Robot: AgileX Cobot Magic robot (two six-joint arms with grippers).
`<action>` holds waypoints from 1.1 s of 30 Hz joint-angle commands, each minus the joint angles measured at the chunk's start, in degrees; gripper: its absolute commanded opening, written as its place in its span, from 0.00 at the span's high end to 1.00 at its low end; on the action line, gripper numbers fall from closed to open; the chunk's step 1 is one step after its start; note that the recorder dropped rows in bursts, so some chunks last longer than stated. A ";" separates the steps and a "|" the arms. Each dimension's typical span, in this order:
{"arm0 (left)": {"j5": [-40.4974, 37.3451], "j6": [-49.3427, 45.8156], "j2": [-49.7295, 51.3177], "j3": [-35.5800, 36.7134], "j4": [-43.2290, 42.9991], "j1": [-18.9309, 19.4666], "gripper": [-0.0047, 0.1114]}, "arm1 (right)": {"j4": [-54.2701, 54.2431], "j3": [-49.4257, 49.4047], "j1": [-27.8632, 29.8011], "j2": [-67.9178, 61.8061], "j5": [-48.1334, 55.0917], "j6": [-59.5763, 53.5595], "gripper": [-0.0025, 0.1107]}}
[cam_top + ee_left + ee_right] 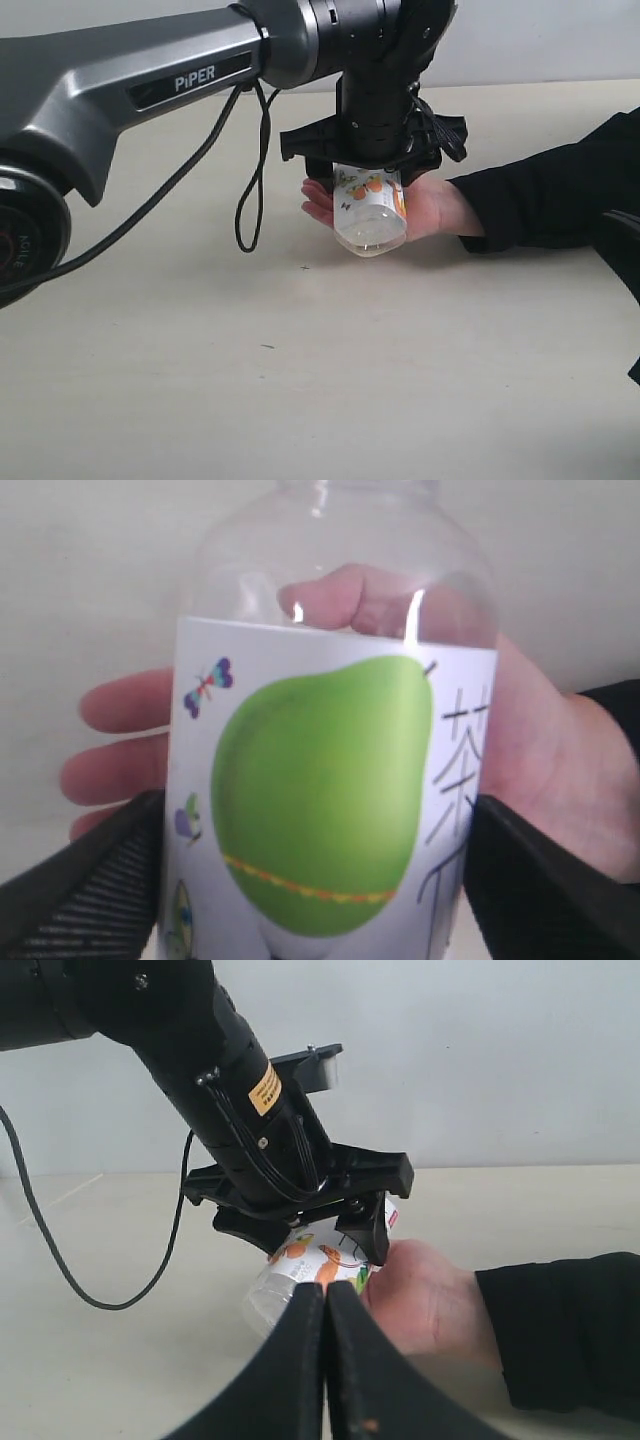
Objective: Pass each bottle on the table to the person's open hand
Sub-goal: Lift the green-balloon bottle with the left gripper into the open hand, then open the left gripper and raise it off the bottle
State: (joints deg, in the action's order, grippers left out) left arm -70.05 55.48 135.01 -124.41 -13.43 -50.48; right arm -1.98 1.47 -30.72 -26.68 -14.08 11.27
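Note:
The white bottle with orange-green print hangs tilted, clear end down, just over the person's open hand. My left gripper is shut on its labelled body. In the left wrist view the bottle fills the frame between my two black fingers, with the palm right behind it. My right gripper is shut and empty, looking at the bottle and the hand from a short way off. It shows in part at the right edge of the exterior view. The other bottles are out of view.
The pale table spreads below. A black cable loops down from the left arm beside the hand. The person's black sleeve runs off to the right. The left arm's base stands at the left edge.

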 commanded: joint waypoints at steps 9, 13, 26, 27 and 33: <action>0.61 0.32 -0.20 -0.04 0.83 -0.19 0.81 | -0.08 -0.15 0.15 0.26 -0.22 -0.39 0.98; 0.96 0.32 0.40 -0.04 1.09 -0.19 0.65 | -0.08 -0.15 0.15 0.26 -0.22 -0.39 0.98; 0.74 -5.22 0.60 -1.38 0.05 -0.19 0.32 | -0.08 -0.15 0.15 0.26 -0.22 -0.39 0.98; 0.48 -5.67 0.60 -1.58 0.05 -0.19 0.32 | -0.08 -0.15 0.15 0.26 -0.22 -0.39 0.98; 0.08 -7.18 0.38 -1.73 -0.18 -0.19 0.32 | -0.08 -0.15 0.15 0.26 -0.22 -0.39 0.98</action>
State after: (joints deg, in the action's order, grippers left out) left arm -69.66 49.35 136.09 -125.68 -13.03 -50.48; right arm -1.98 1.47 -30.72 -26.68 -14.08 11.27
